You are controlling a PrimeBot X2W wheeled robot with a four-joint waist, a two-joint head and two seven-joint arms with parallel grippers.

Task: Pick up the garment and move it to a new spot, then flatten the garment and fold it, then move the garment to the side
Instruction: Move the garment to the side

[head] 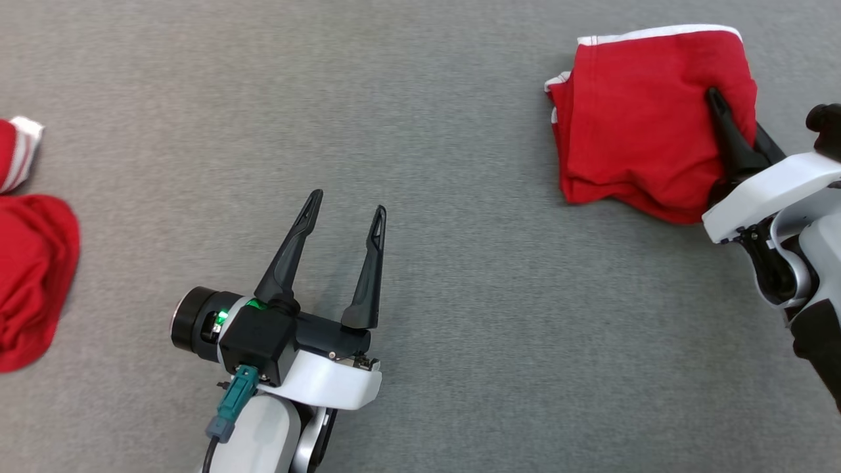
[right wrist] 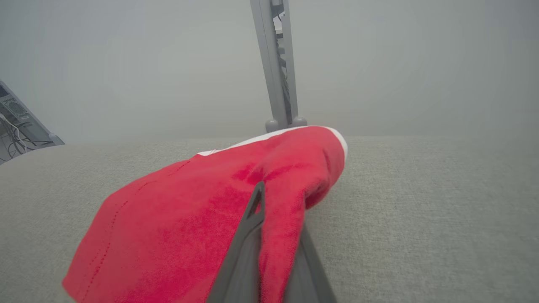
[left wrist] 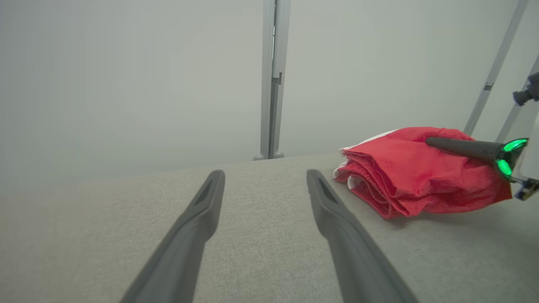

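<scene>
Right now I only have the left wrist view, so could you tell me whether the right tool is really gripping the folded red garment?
Observer: Yes. In the right wrist view the right tool is shut, with a ridge of the folded red garment pinched between its fingers.
Operator: Thank you. Is anything lying to my left, outside my picture?
Observer: The head view shows a second red garment, crumpled, at the left edge of the grey surface.
Operator: Is my own tool near it?
Observer: No. The left tool is open over bare surface, well apart from both garments.
</scene>
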